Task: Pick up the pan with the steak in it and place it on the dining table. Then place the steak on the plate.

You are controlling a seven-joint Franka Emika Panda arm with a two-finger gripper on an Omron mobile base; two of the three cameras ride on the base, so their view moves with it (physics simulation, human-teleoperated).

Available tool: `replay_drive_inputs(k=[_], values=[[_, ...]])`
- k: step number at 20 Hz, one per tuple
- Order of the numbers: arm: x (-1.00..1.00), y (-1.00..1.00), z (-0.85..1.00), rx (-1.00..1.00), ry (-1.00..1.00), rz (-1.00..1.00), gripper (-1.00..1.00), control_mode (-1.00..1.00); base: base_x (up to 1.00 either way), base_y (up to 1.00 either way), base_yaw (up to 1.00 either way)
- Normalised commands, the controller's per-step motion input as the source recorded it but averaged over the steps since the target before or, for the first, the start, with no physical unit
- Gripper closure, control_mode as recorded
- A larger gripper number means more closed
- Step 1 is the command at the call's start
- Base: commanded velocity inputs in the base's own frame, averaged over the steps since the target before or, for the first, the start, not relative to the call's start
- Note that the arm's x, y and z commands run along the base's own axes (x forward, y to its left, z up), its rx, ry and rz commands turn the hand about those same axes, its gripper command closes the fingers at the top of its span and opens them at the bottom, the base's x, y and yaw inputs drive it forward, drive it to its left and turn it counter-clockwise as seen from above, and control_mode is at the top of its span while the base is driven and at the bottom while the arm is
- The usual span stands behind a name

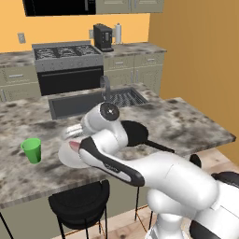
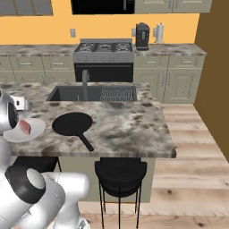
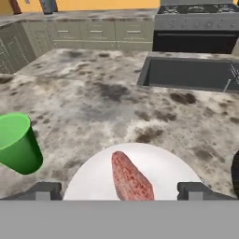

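Kitchen island, granite dining table [image 2: 129, 125]. Gripper [image 3: 119, 190] jaws spread wide, empty, one fingertip either side of the steak [image 3: 132, 177] and just above it in the hand view. Steak lies flat on the plate [image 3: 163, 165], roughly central; pan [image 2: 71, 124] sits empty on the table just beside the plate, handle pointing toward the stool side. Green cup [image 3: 16, 142] near the plate on the far side from the pan.

Judgement: both placements look done. Risk now is the retreat: a low or sideways withdrawal could clip the steak or drag the plate rim, and a wide swing could knock the cup over.
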Motion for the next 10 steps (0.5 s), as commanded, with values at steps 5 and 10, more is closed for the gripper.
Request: replay_drive_inputs(k=[5, 10], values=[[-0.47, -0.3, 0.36, 0.33, -0.26, -0.03, -1.0, -1.0, 0.0, 0.0, 0.0], [-0.46, -0.14, 0.11, 0.16, -0.47, 0.0, -1.0, -1.0, 0.0, 0.0, 0.0]])
